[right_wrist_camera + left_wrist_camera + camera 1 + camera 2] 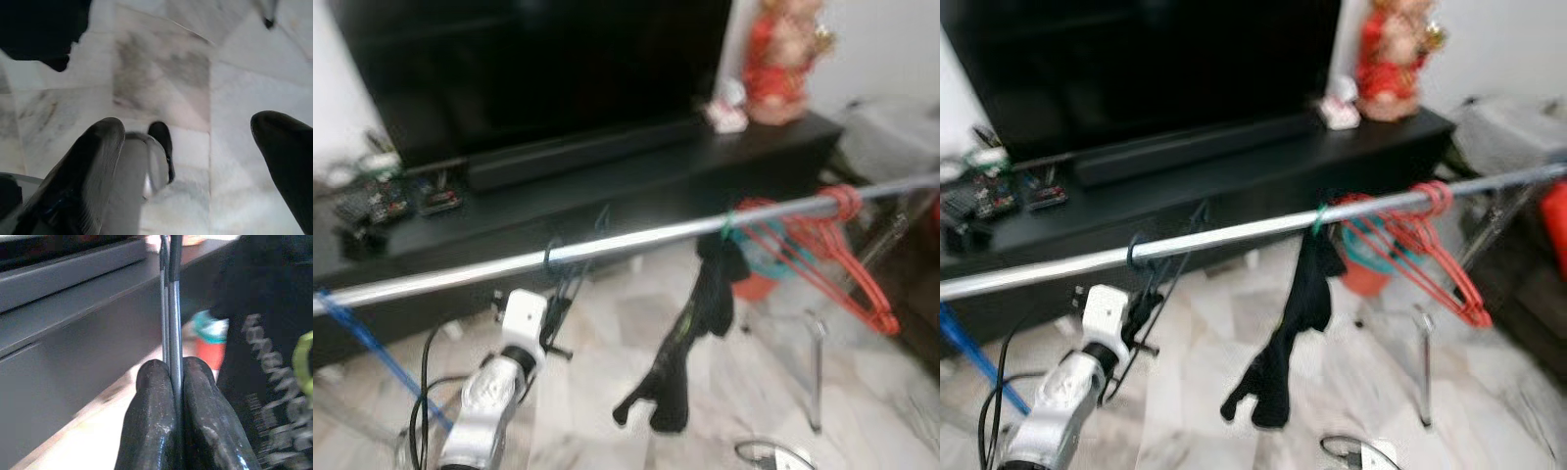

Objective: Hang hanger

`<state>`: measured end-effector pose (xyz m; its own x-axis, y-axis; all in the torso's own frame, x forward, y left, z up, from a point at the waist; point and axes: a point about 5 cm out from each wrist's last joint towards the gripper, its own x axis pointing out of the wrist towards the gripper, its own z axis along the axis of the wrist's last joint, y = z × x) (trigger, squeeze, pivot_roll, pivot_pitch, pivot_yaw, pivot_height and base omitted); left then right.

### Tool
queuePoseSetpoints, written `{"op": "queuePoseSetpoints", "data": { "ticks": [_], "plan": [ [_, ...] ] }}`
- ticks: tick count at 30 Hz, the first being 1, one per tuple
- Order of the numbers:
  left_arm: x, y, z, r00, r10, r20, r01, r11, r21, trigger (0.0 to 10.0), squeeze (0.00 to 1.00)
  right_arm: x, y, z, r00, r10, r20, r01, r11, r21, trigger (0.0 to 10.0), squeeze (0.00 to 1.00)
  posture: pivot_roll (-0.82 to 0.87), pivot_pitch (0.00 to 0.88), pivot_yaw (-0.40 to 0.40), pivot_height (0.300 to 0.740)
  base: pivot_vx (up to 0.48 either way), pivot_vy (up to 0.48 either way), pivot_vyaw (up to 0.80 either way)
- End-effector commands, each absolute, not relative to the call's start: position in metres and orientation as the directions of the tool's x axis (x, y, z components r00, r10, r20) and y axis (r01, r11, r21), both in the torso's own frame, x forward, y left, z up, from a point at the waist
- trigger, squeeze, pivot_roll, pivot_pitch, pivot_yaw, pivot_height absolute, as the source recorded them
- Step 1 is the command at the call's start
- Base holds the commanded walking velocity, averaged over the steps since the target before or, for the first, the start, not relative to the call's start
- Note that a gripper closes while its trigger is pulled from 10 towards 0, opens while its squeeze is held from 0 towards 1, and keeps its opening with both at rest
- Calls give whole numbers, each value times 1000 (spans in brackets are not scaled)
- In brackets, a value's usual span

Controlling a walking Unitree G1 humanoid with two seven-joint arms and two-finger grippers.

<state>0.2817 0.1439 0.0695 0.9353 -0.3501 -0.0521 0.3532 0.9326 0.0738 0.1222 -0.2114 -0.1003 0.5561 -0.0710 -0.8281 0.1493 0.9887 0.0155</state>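
Fingers of the left end effector (176,382) are pressed together on the thin wire of a dark hanger (576,257), which hooks over the silver rail (607,247) just above the arm's white wrist, at about 8 o'clock from the picture's centre in the left eye view. The rail runs across the scene, rising from 9 o'clock toward 3 o'clock. Near the middle of the rail a black garment (690,343) hangs down on a green hook, and toward 2 o'clock a bunch of red hangers (832,255) dangle from the same rail. Behind the rail stands a low black surface (636,176) carrying a large dark screen (538,69), a long black bar in front of it, small clutter at 9 o'clock and a red figurine (783,59) at 1 o'clock. The right end effector (195,161) hangs over the pale marble floor (166,73) with its fingers spread wide apart, gripping nothing.
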Motion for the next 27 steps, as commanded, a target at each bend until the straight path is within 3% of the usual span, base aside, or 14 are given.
{"op": "queuePoseSetpoints", "data": {
  "ticks": [1, 6, 17, 27],
  "plan": [
    [282, 142, 73, 930, -365, -40, 367, 928, 70, 10000, 0, 124, -213, -100, 557, -71, -828, 144, 989, 13, 10000, 0, 40, 0, 0, 740, 0, 0, -619],
    [281, 141, 75, 927, -373, -35, 375, 924, 71, 10000, 0, 124, -213, -100, 559, -69, -826, 143, 990, 14, 10000, 0, 39, 0, 2, 740, 0, 0, -579],
    [285, 134, 75, 934, -349, -72, 353, 934, 54, 10000, 0, 123, -213, -100, 564, -71, -823, 148, 989, 16, 10000, 0, 39, 0, 2, 740, 0, 0, 0],
    [288, 131, 66, 922, -337, -193, 356, 932, 72, 10000, 0, 123, -212, -100, 563, -66, -824, 143, 990, 19, 10000, 0, 42, 0, 1, 740, 0, 0, 0]
  ]
}}
